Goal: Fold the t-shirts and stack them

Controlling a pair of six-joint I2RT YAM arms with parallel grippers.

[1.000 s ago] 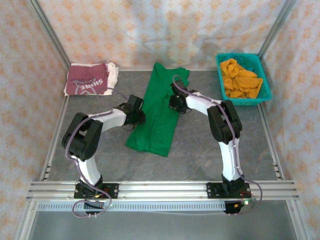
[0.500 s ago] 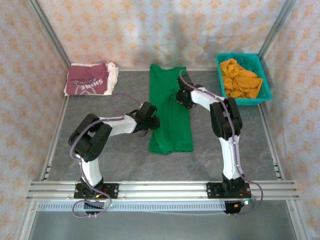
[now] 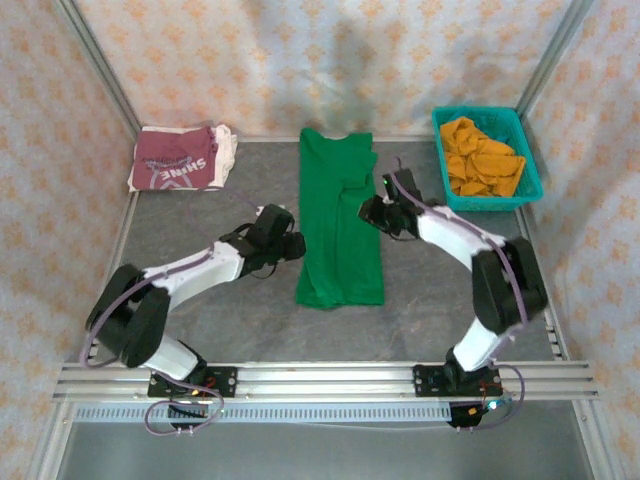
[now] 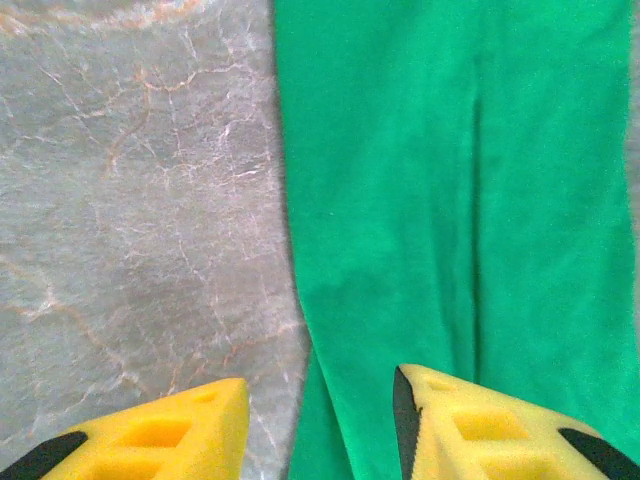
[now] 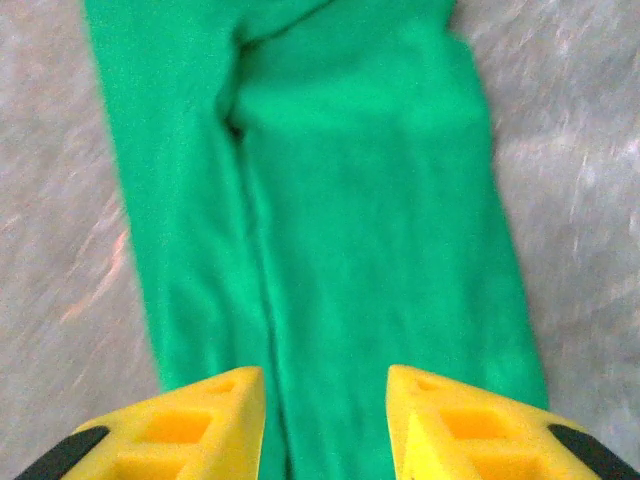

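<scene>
Both sets of jaws spread, empty: left gripper (image 4: 320,432) straddles left edge of green t-shirt (image 3: 340,230), right gripper (image 5: 325,425) hovers over it. Maroon t-shirt (image 3: 178,160) folded, far-left corner.

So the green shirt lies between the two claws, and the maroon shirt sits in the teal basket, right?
No: the top view shows the maroon shirt on the table at the back left, outside the teal basket. The green shirt does lie between the left claw and right claw.
</scene>
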